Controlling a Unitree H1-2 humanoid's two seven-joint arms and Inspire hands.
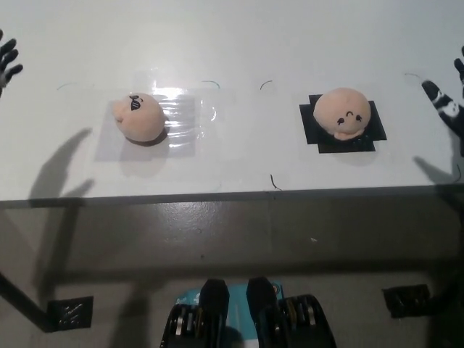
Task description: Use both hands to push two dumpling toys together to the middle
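Note:
Two peach dumpling toys lie on the white table [232, 43]. The left dumpling [139, 117] rests on a clear plastic sheet [163, 119]. The right dumpling [342, 113] sits on a black square patch [366, 136]. Only the fingertips of my left hand [6, 61] show at the far left edge, well left of the left dumpling, fingers spread. At the far right edge my right hand [451, 101] is raised above the table, fingers apart, to the right of the right dumpling. Neither hand touches a toy.
The table's front edge [232, 194] runs across the middle of the picture, with grey floor below it. Thin curved marks [266, 87] are drawn on the table between the toys. Black tape patches [71, 313] lie on the floor.

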